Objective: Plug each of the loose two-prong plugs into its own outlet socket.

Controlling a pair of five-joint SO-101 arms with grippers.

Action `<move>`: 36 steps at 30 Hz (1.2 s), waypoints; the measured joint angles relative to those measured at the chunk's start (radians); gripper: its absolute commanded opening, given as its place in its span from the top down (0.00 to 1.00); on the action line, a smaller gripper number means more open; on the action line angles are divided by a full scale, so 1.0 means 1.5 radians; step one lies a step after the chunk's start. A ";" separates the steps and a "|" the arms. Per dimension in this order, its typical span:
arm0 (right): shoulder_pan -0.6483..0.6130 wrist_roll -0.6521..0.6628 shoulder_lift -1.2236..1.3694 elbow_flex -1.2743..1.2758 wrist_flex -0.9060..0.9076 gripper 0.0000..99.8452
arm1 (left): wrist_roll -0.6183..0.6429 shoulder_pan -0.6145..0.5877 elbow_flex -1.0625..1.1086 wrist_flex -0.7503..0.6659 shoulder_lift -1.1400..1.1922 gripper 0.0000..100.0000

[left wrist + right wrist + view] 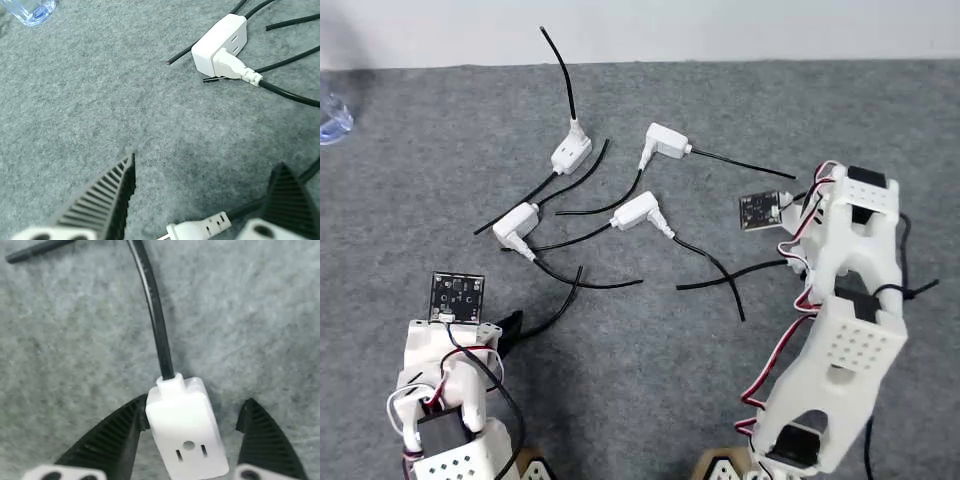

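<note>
Two-arm plugging task, seen from above and from both wrists. The landmark is one of the four joined pairs (220,47), a socket block with a plug already seated in it. My left gripper (206,161) hangs spread just beside the pair, on my left arm's side of it, with a loose plug (192,231) lying on the mat (720,380) between the jaws, unpinched. My right gripper (196,401), well apart from the pair and beyond the three loose ends (638,210), is also spread and straddles a socket (186,440); one finger (120,432) touches the socket's side and the other stands clear. Likely faults from here:

- Closing the right jaws unevenly would shove or twist the socket, because only one side bears on it.
- The small plug could skid or roll out of my left jaws.
- Its stiff cord, which runs close to the pair's cords, could snag and drag the pair.
- A tilted grip on either part would leave prongs and slots misaligned.
</note>
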 measured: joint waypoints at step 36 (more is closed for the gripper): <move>-0.453 -0.450 -0.788 0.186 0.291 0.99 | 0.000 0.000 0.000 0.000 0.000 0.61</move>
